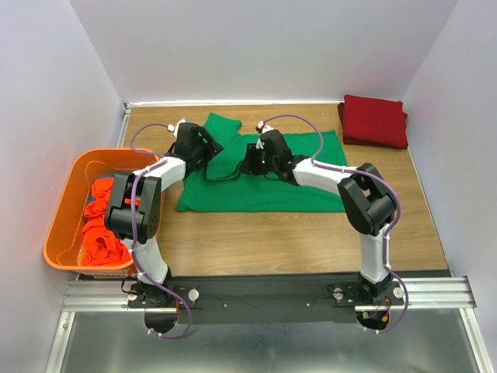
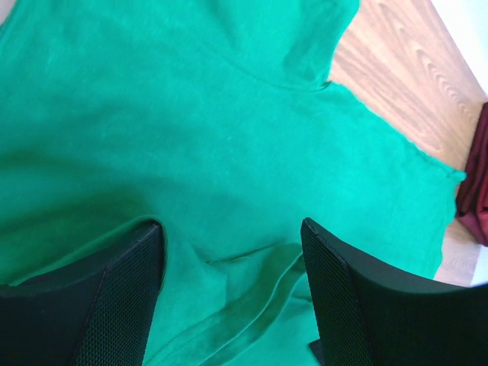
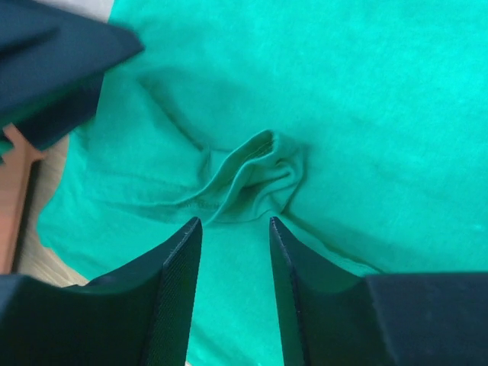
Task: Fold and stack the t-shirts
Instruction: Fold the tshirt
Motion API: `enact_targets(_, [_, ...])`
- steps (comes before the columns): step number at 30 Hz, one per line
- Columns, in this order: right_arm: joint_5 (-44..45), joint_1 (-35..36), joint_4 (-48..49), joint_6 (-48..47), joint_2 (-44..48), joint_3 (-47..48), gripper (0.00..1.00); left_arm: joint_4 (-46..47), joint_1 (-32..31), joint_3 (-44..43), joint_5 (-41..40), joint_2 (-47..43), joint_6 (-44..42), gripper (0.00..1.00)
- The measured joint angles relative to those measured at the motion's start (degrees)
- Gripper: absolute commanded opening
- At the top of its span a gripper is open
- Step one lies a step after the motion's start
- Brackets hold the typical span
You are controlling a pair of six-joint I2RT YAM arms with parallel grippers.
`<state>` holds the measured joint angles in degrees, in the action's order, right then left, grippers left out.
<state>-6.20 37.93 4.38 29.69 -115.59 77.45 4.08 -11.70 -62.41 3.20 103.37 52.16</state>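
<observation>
Broadly, a wooden table (image 1: 295, 241) is seen from above. Across its far middle the green t-shirt (image 1: 256, 198) is spread out flat, with one sleeve pointed toward the back wall. An orange bin (image 1: 66, 198) is set at the table's left edge, and crumpled orange-red t-shirts (image 1: 101, 237) are heaped inside it. A folded dark red t-shirt (image 1: 375, 120) is laid in the far right corner, well apart from the green one. The left gripper (image 2: 229, 229) is held over the green cloth near its left side, its jaws spread wide with nothing gripped, and a seam band is seen lying between them. The right gripper (image 3: 234, 223) is placed just beside it over the shirt's middle, its jaws parted by a narrow gap and closed on nothing; the cloth is seen bunched up just ahead of its fingertips.
</observation>
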Motion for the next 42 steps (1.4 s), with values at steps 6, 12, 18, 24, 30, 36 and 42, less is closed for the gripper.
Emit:
enact_targets(6, [-0.04, 3.56, 1.11, -2.01, -0.02, -1.66, 0.46, -0.09, 0.26, -1.68, 0.57, 0.92, 0.24, 0.76])
enact_targets(12, [-1.51, 7.32, 2.03, -2.89, -0.07, -2.73, 0.46, -0.22, 0.50, -1.75, 0.94, 1.44, 0.46, 0.76])
enact_targets(18, [-2.19, 8.13, 3.37, -3.02, -3.34, -0.44, 0.46, -0.24, 0.52, -1.75, 0.94, 1.44, 0.46, 0.76])
enact_targets(24, [-2.08, 8.09, 3.72, -3.21, -7.10, 2.47, 0.46, -0.24, 0.92, -1.75, 0.98, 1.44, 0.42, 0.76])
enact_targets(30, [1.07, 8.11, 3.74, -3.23, -8.79, 5.81, 0.46, -0.22, 1.20, -1.66, 1.31, 1.44, 0.31, 0.76])
enact_targets(36, [7.26, 7.58, 4.24, -3.21, -10.25, 10.21, 0.46, -0.22, 1.27, -1.33, 1.60, 1.42, -0.52, 0.81])
enact_targets(42, [11.04, 5.75, 5.09, -2.86, -14.14, 15.02, 0.46, -0.24, 1.99, -0.87, 2.01, 0.26, -1.57, 0.88])
